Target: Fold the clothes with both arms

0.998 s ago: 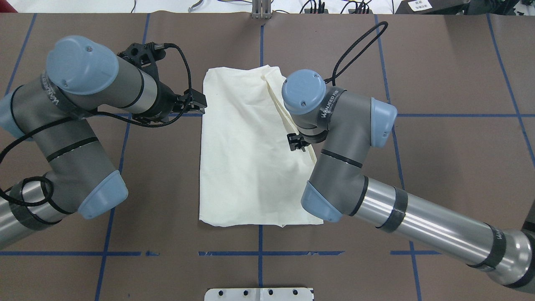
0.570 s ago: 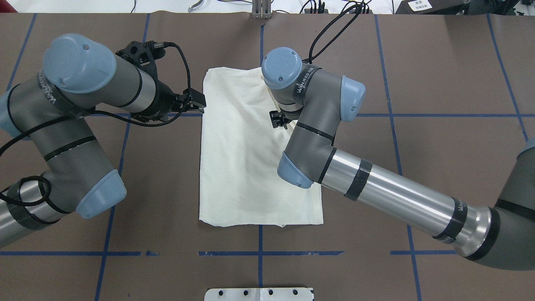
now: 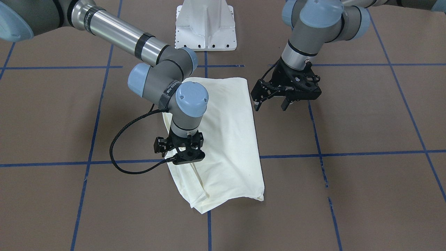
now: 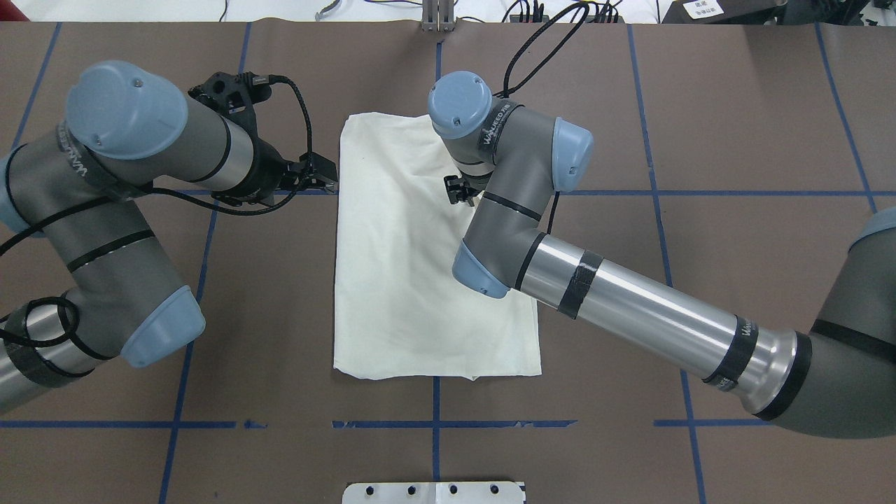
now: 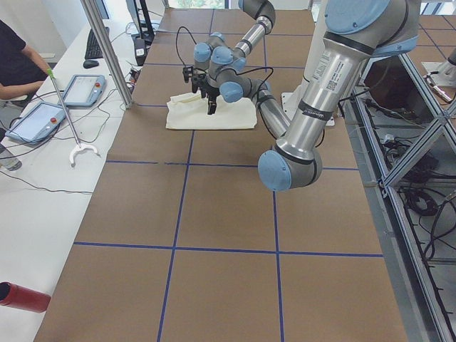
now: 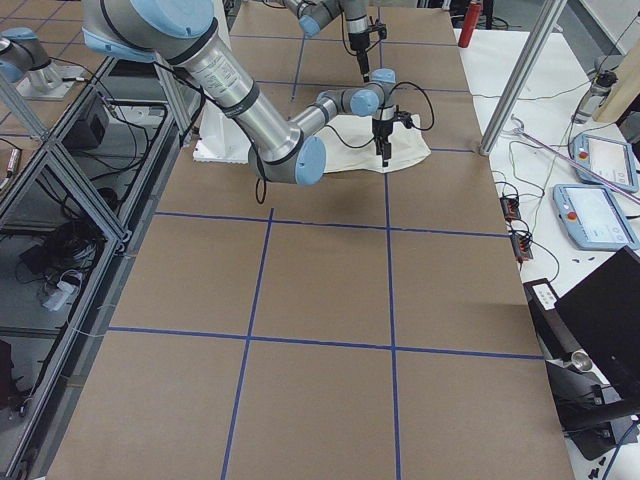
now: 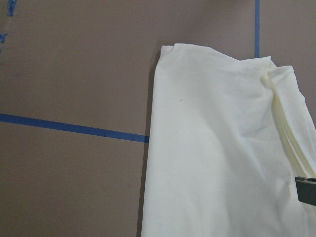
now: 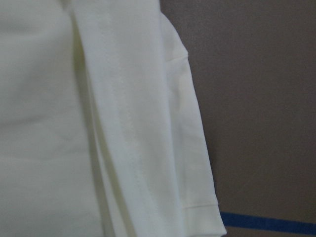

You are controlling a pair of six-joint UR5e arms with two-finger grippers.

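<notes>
Shirt: the cream-white shirt lies flat at the centre of the overhead frame, folded into a long rectangle with its plain side up – we see no print in any view.
Fold: a narrower folded layer runs along the shirt's right edge in the overhead view; the right wrist camera shows it close up, with stitched seams, running on past a blue tape line.
Right arm: the right arm comes in from the lower right of the overhead frame and bends over the upper right part of the shirt.
Right gripper: the right gripper points straight down at that folded edge, left of centre in the front-facing frame. Its claw is spread wide and does not grip the cloth.
Left arm: the left arm fills the left of the overhead frame.
Left gripper: the left gripper hangs over bare table just beside the shirt's upper right edge in the front-facing frame, claw spread wide and holding nothing.
Table: the brown table carries a grid of blue tape lines; the shirt crosses two of them.
Base: the white pedestal base sits at the top centre of the front-facing frame, near the shirt's end.
</notes>
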